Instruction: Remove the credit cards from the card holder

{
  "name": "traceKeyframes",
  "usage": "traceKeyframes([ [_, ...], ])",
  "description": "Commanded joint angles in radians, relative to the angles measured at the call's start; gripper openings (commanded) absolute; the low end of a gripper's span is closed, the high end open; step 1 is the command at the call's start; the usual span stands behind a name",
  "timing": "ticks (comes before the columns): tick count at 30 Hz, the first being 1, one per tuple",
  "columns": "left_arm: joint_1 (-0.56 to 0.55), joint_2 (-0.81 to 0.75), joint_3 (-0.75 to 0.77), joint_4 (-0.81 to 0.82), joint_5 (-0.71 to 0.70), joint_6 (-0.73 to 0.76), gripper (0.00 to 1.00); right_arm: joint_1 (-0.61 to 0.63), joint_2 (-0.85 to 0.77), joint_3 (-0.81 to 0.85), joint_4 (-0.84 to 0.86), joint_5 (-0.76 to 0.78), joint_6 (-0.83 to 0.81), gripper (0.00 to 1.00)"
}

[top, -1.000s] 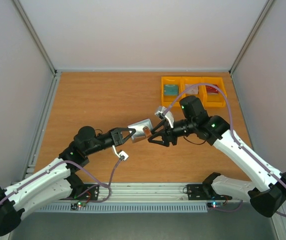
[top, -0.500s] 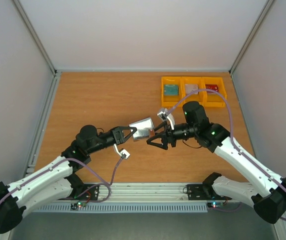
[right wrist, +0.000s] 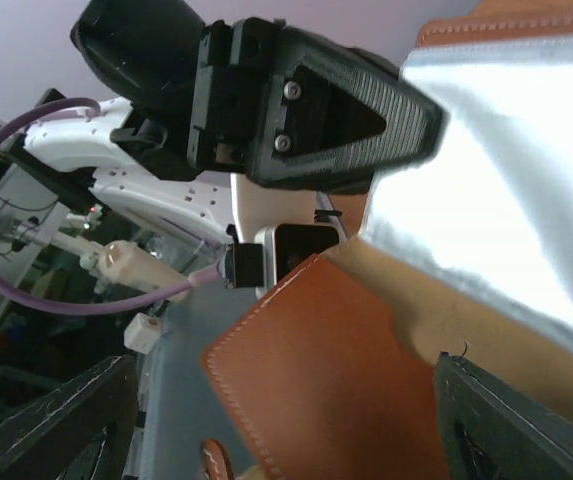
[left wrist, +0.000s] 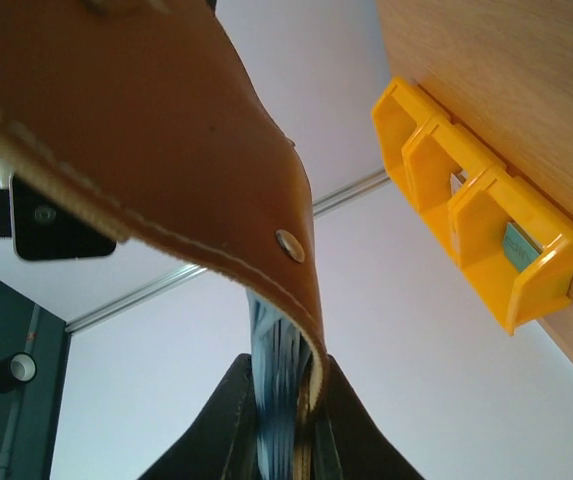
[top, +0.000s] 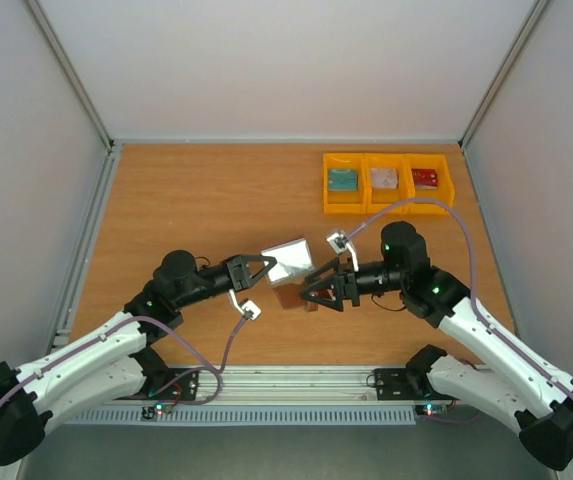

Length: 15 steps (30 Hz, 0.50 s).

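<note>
Top external view showed both arms reaching in from the near edge, elbows bent outward, wrists meeting above the middle of the brown wooden table (top: 186,200). The left gripper (top: 269,267) pointed right, its jaws pinched tight on one edge of the small brown leather card holder (top: 288,262). The holder hung open, pale lining turned upward and a brown flap drooping toward the table. The right gripper (top: 309,294) pointed left at that flap, jaws spread wide. In the right wrist view the flap lay between the two black fingers (right wrist: 56,420), neither visibly touching it. Along the far right of the table stood three joined yellow plastic bins (top: 387,207), holding a thin teal plastic card (top: 342,179), a whitish-grey card (top: 384,177) and a red card (top: 425,177).
</note>
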Motion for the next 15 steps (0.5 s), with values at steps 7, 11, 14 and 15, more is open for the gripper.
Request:
traceKeyframes([
  [7,0.004,-0.023,-0.014,0.206,0.111,0.226,0.0,0.009,-0.005,-0.019,-0.107,0.258,0.191,0.62],
  [11,-0.001,-0.032,-0.014,0.212,0.118,0.234,0.0,0.009,-0.029,-0.02,-0.15,0.462,0.219,0.5],
  [14,-0.001,-0.039,-0.015,0.213,0.12,0.231,0.0,0.009,-0.04,-0.016,-0.167,0.557,0.206,0.47],
  [15,-0.002,-0.038,-0.017,0.216,0.125,0.232,0.0,0.008,-0.031,-0.014,-0.164,0.565,0.201,0.47],
])
